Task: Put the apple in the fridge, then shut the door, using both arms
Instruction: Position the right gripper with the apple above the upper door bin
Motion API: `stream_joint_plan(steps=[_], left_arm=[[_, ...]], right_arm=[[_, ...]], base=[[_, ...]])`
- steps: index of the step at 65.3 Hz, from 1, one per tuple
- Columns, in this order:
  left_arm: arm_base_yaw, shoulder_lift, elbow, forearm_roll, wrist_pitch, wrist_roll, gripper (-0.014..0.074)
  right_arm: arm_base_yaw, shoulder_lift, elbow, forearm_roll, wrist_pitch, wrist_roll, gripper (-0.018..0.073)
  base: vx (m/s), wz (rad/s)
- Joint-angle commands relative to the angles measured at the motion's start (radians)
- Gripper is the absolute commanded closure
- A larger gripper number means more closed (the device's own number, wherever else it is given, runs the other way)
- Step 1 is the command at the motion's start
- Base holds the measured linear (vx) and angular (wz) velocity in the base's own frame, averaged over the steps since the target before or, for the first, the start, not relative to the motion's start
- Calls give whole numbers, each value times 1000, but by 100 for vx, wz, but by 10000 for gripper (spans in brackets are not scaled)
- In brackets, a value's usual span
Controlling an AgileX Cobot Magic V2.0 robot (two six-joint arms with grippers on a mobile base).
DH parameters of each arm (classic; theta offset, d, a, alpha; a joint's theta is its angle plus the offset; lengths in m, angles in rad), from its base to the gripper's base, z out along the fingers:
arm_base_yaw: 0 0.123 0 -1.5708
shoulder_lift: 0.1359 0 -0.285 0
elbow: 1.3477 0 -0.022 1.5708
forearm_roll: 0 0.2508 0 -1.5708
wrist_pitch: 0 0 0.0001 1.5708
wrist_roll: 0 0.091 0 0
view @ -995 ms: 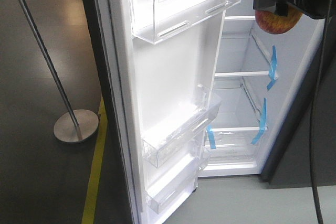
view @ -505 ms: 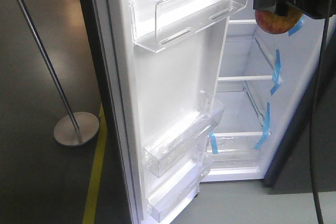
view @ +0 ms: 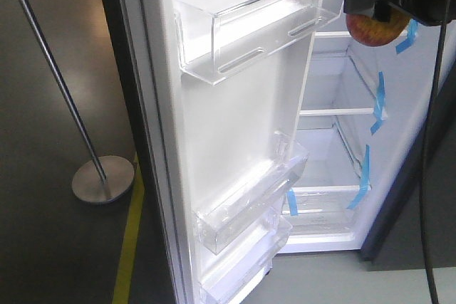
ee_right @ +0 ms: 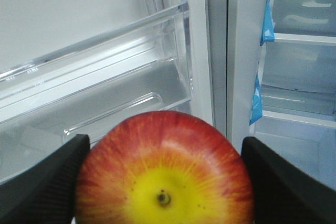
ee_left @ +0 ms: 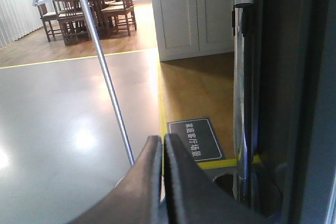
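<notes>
Up front, the door point(view: 235, 112) stands wide open, its clear upper bin point(view: 249, 33) showing. The right gripper point(view: 374, 12) is clamped on the apple point(view: 370, 32) at the top right, before the open fridge point(view: 335, 147) and above its taped shelves. Since a second ago the fridge has slid down and right in the frame, while gripper and apple keep their spot.

From the left wrist, the left gripper point(ee_left: 161, 142) has its jaws pressed together with nothing between them, near the stand point(ee_left: 107, 77) and a yellow line point(ee_left: 163, 108).

From the right wrist, the apple fills the jaws, with the bin behind and blue tape point(ee_right: 266, 22) to the right.
</notes>
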Motion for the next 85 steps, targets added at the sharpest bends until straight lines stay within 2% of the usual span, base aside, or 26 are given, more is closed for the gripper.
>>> stream_joint_plan(steps=[1, 85], left_arm=[[-3, -17, 15, -1, -67, -2, 604], [-3, -17, 15, -1, -67, -2, 604]], right_arm=[[1, -37, -32, 32, -60, -7, 384], [1, -37, -32, 32, -62, -7, 384]], base=[[5, 0], [3, -1]])
